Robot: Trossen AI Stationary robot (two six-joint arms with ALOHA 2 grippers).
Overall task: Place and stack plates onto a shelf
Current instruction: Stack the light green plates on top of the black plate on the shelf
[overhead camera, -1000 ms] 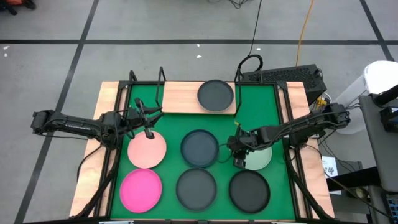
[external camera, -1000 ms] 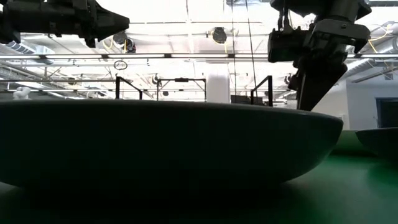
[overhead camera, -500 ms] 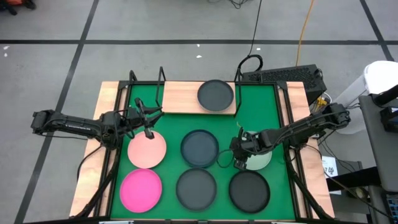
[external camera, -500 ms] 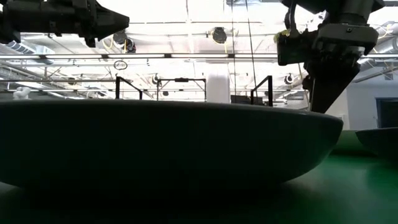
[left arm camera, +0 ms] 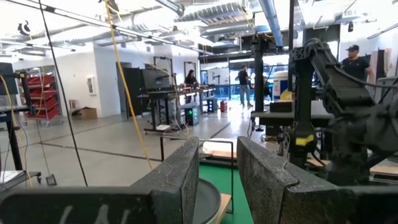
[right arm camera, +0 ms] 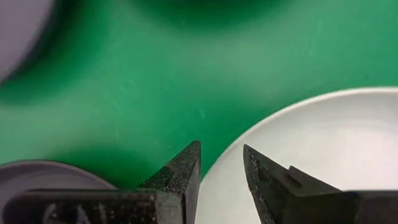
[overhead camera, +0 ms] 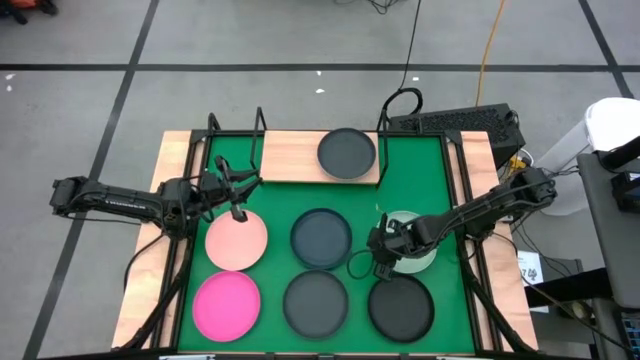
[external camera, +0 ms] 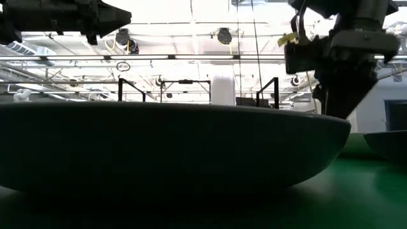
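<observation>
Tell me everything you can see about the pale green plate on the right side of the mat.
The pale green plate is a round, shallow, smooth dish lying flat on the green mat, right of the middle dark plate and above another dark one. The right hand is at its left rim, fingers open, one on either side of the edge in the right wrist view; contact cannot be judged. The arm hides part of it.

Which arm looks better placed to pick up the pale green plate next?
Probably the right: its claw hangs at the rim of the pale green plate, fingers open on either side of the edge. The left claw waits above the pale pink plate, far across the mat.
</observation>
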